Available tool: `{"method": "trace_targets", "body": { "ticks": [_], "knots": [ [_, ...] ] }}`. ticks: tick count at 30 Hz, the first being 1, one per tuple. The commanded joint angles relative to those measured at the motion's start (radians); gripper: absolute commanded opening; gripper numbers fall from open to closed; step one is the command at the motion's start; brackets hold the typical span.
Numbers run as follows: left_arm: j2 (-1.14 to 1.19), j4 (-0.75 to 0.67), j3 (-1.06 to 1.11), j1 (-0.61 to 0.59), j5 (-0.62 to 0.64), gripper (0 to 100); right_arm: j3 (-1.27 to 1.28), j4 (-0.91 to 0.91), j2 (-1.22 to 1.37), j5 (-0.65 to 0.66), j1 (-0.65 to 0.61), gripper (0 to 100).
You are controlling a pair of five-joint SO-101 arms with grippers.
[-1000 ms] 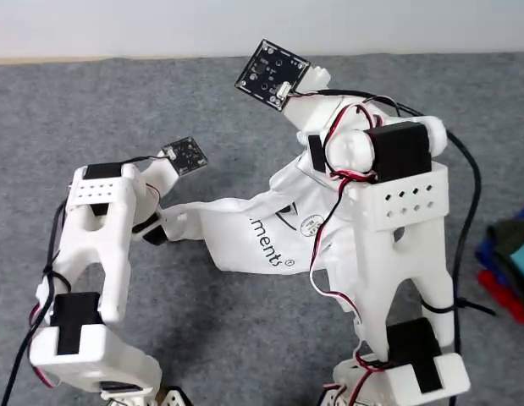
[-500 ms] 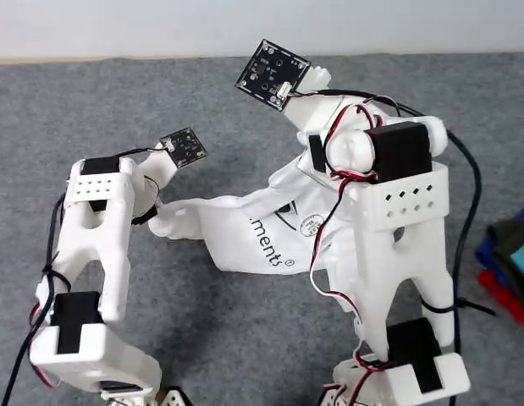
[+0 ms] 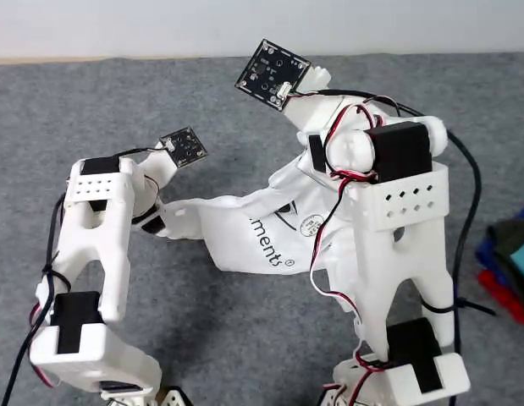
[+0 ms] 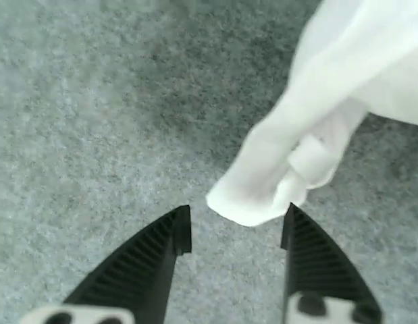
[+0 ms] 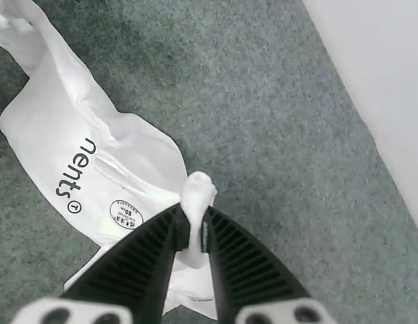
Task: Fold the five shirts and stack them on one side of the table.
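My right gripper [image 5: 193, 229] is pinched tight on a raised fold of the white shirt [image 5: 94, 169], with the cloth poking up between the two black fingers. From that pinch the shirt trails away across the grey felt table cover [image 5: 263, 101], crumpled, its printed lettering and a small round label facing up.

My left gripper [image 4: 237, 219] is partly open. The rolled end of one sleeve [image 4: 263, 192] lies on the felt just ahead of my fingertips, roughly in line with the gap between them; whether either tip touches it, I cannot tell.

From the high view, the white shirt [image 3: 253, 233] is stretched between my two arms in the middle of the table [image 3: 92, 110]. Its narrow sleeve end runs out to my left gripper [image 3: 151, 222], and its wider body is bunched under my right arm [image 3: 397, 220].

At the table's right edge sits what looks like a stack of folded garments [image 3: 509, 262] in dark green, teal, blue and red, cut off by the frame and well apart from the white shirt.
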Motion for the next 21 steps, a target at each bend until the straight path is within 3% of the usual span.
{"method": "trace_targets", "body": {
  "ticks": [1,9,16,21],
  "knots": [
    [0.017,-0.046,-0.042,0.002,-0.006,23,-0.006,-0.005,-0.007,-0.009,0.005,1.0],
    [0.107,-0.055,-0.076,0.000,-0.006,22,-0.006,-0.007,-0.005,-0.009,0.005,1.0],
    [0.117,-0.060,-0.087,0.003,-0.006,1,-0.006,-0.007,-0.005,-0.009,0.005,1.0],
    [0.109,-0.055,-0.090,0.000,-0.006,0,-0.006,-0.008,-0.005,-0.009,0.005,1.0]
  ]
}}
